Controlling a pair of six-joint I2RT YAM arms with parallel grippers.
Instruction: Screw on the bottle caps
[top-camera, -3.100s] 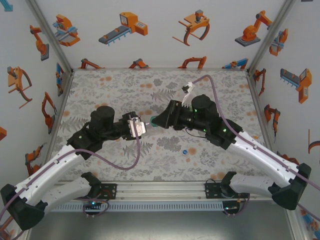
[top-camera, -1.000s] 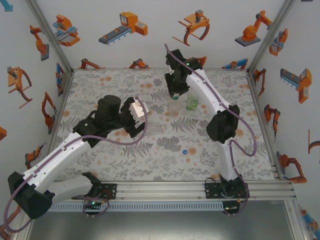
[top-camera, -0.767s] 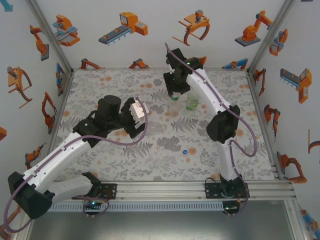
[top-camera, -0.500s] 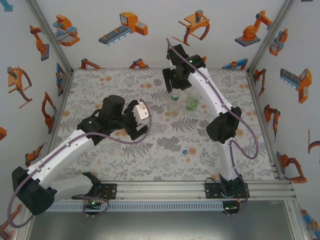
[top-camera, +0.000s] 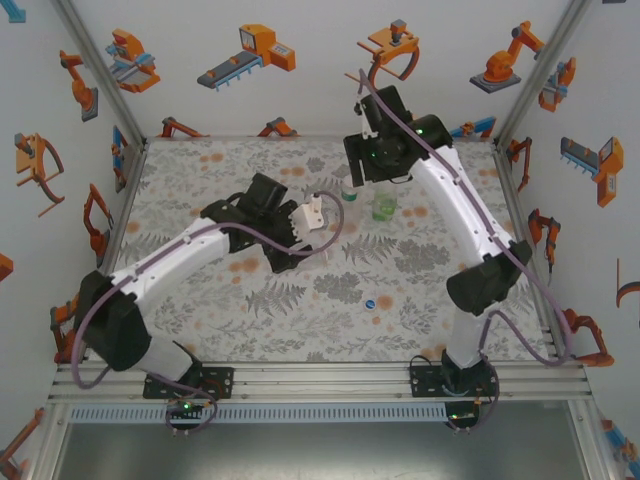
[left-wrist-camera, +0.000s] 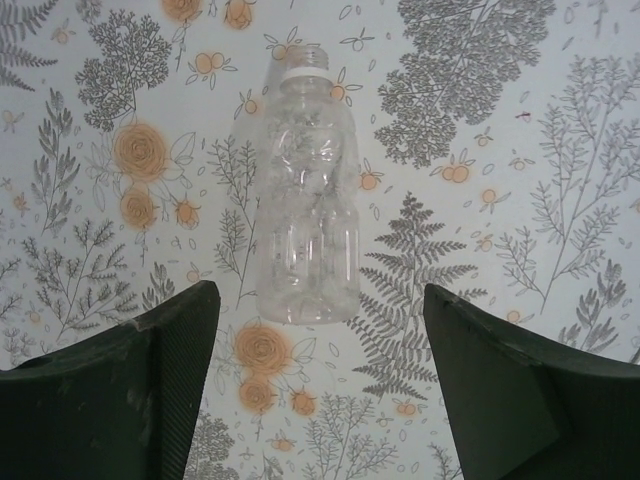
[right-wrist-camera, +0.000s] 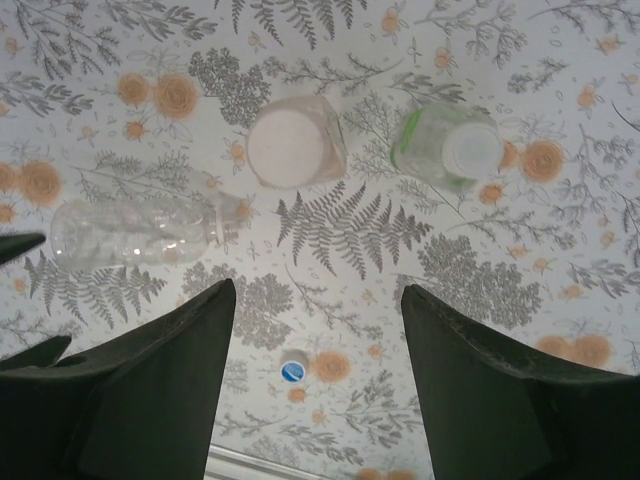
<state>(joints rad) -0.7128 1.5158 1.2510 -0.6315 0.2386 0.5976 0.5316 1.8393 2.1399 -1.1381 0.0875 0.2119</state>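
Observation:
A colourless bottle (left-wrist-camera: 305, 200) lies on its side on the flowered table, its neck bare and pointing away from my left gripper (left-wrist-camera: 320, 390). That gripper is open and hangs above the table just short of the bottle's base. The same bottle (right-wrist-camera: 130, 232) shows in the right wrist view. A second colourless bottle (right-wrist-camera: 295, 150) stands upright and capped; its cap (top-camera: 349, 196) looks white from above. Beside it stands the green-tinted bottle (right-wrist-camera: 445, 150) with a pale cap. My right gripper (right-wrist-camera: 318, 300) is open and empty, high above both. The blue cap (right-wrist-camera: 293, 370) lies loose.
The blue cap (top-camera: 371, 304) sits alone toward the near middle of the table (top-camera: 200, 180). Printed walls close the back and both sides. A metal rail (top-camera: 320, 380) runs along the near edge. My left arm (top-camera: 200, 250) stretches across the centre.
My right gripper has opened off the upright capped bottle and moved back and to the right. My left arm has come down, over the lying bottle.

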